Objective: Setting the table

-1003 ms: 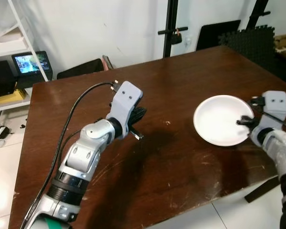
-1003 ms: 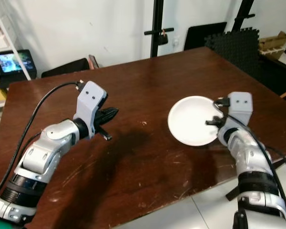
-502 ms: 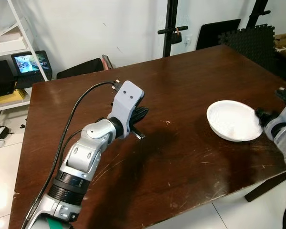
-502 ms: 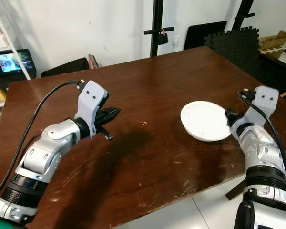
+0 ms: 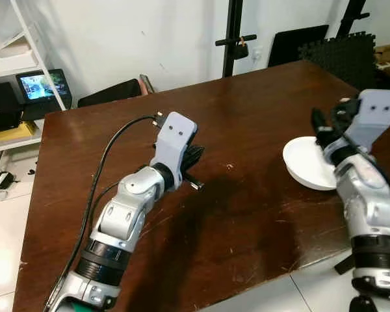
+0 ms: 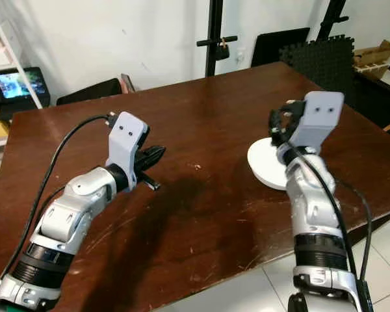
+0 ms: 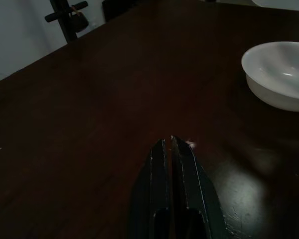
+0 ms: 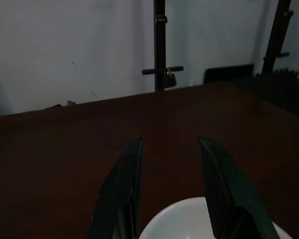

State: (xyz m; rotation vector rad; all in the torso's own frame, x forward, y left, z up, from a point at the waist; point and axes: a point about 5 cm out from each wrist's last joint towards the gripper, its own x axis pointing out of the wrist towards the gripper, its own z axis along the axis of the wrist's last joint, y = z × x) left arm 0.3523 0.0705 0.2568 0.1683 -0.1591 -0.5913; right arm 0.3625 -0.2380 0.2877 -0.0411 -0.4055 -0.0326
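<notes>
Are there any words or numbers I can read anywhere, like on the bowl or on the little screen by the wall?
No readable words or numbers.
White bowl: plain, nothing written on it.
Little screen on the shelf: shows a bright picture, too small and blurred to read.
Robot's left gripper and right gripper: no labels I can make out.
Brown table: only scratches, no writing.

2 silver jointed arms, black cables, black-fingered claws
</notes>
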